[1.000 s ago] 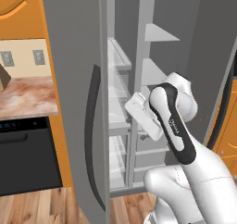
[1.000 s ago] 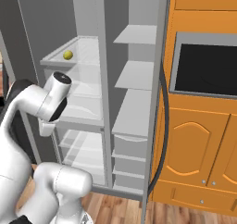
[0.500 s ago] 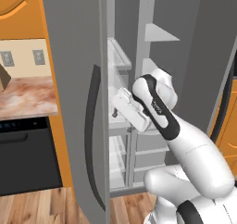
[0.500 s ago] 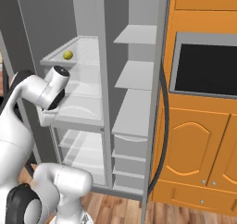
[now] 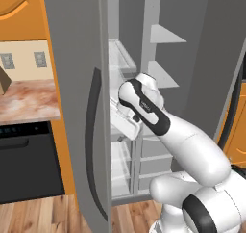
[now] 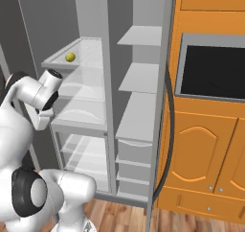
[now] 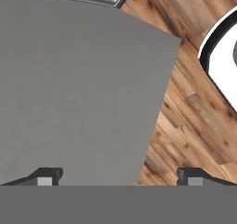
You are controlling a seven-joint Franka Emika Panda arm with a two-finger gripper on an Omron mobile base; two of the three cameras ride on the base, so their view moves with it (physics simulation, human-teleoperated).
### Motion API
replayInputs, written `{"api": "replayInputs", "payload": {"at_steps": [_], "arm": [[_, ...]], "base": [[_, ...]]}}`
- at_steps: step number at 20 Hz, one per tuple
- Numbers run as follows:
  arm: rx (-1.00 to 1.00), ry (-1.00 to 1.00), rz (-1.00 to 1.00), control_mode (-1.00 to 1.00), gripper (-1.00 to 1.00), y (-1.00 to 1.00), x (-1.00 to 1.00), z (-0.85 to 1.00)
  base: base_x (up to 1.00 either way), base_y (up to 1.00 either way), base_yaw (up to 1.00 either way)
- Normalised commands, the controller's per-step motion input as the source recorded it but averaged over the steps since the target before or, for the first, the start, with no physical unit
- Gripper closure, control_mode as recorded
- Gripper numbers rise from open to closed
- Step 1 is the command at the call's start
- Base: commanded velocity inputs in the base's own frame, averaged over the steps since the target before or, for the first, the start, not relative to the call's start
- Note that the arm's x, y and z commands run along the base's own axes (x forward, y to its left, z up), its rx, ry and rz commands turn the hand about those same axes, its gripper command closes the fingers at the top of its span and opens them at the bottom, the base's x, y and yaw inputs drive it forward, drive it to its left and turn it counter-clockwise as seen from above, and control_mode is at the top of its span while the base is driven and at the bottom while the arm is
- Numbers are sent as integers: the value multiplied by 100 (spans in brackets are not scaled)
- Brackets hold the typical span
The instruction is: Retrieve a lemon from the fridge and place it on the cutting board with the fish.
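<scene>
Arm swung left; lemon (image 6: 70, 57) above jaws.

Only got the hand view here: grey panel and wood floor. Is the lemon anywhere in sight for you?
Observer: Yes. The lemon sits on an upper shelf in the fridge's left compartment, seen in the right base view.
Operator: Is the gripper near it?
Observer: No. The hand is below that shelf, at the front of the compartment, next to the open left door.
Operator: Jaws holding anything?
Observer: The gripper is open, nothing between its fingers.
</scene>
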Motion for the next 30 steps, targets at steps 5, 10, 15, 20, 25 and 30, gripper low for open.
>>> {"api": "replayInputs", "payload": {"at_steps": [5, 10, 15, 20, 25, 30], "arm": [[0, 0, 0, -100, -100, 38, -14, -13], [0, 0, 0, -100, -100, 43, -26, -3], [0, 0, -5, -100, -100, 34, -26, 0], [0, 0, -7, -100, -100, 19, -6, 0], [0, 1, -6, -100, -100, 11, 0, 0], [5, 11, -1, -100, -100, 44, 0, -14]], "base": [[0, 0, 0], [0, 0, 0], [0, 0, 0], [0, 0, 0], [0, 0, 0], [0, 0, 0]]}}
